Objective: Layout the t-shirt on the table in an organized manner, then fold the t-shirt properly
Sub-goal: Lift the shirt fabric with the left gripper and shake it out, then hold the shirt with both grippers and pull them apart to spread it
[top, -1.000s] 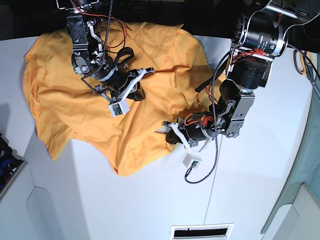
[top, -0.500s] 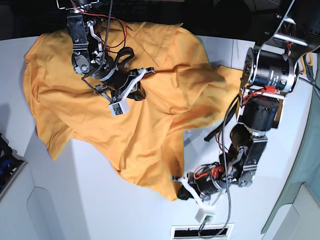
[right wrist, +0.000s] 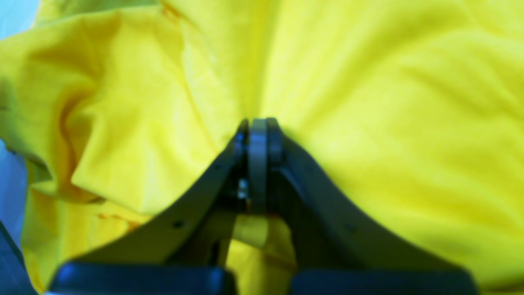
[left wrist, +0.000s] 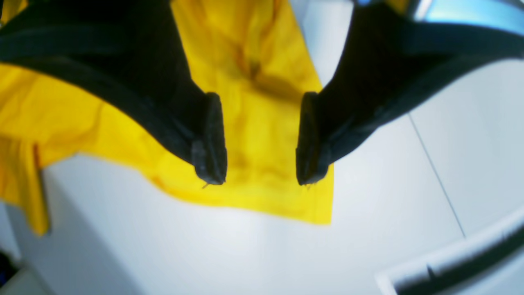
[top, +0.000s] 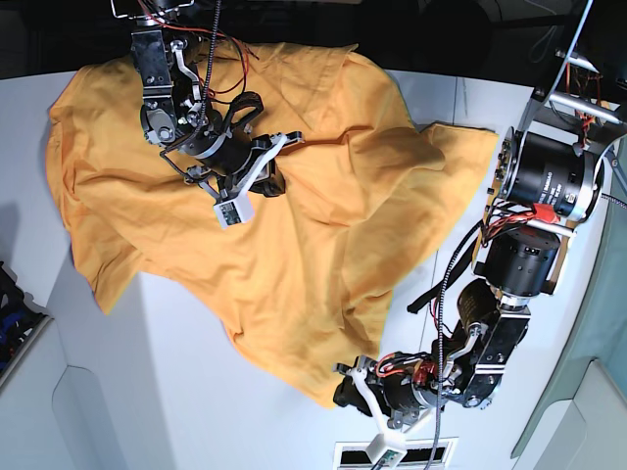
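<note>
The orange-yellow t-shirt (top: 294, 235) lies crumpled across the back of the white table (top: 176, 382); one corner reaches down toward the front edge. In the base view my right gripper (top: 272, 184) sits on the shirt's upper middle. The right wrist view shows this gripper (right wrist: 258, 135) shut on a pinched fold of the t-shirt (right wrist: 389, 123). My left gripper (top: 343, 390) hovers at the shirt's front corner. In the left wrist view its fingers (left wrist: 211, 155) stand apart, the gripper (left wrist: 260, 172) open over the shirt's hem (left wrist: 262, 192) and gripping nothing.
A vent slot (top: 358, 455) lies at the table's front edge, just below the left gripper. A thin dark seam (left wrist: 434, 172) runs across the tabletop. Grey-green cloth (top: 600, 333) hangs at the right edge. Dark clutter (top: 12, 304) sits off the table's left side.
The left arm dragged the shirt's corner from mid-table toward the front edge, stretching the cloth, then opened its jaws and released it. The right gripper kept its hold and place.
</note>
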Action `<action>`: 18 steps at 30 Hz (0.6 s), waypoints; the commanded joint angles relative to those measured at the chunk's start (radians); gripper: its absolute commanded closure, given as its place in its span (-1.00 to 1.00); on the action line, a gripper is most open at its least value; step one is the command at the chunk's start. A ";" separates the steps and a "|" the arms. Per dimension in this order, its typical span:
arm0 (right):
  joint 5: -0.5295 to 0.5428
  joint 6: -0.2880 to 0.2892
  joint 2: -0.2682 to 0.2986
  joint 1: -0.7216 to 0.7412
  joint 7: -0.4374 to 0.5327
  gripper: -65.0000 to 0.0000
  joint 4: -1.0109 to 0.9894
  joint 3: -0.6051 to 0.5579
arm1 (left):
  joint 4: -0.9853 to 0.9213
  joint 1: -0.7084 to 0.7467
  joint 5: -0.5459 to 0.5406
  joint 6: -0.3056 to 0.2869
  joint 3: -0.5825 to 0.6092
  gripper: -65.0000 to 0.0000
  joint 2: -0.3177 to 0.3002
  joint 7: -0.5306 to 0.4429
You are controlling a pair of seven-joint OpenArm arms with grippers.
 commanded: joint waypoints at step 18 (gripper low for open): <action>-0.049 -0.112 0.006 0.145 -0.099 0.83 0.232 0.076 | 0.212 0.323 -0.338 -0.272 -0.003 0.04 -0.207 0.146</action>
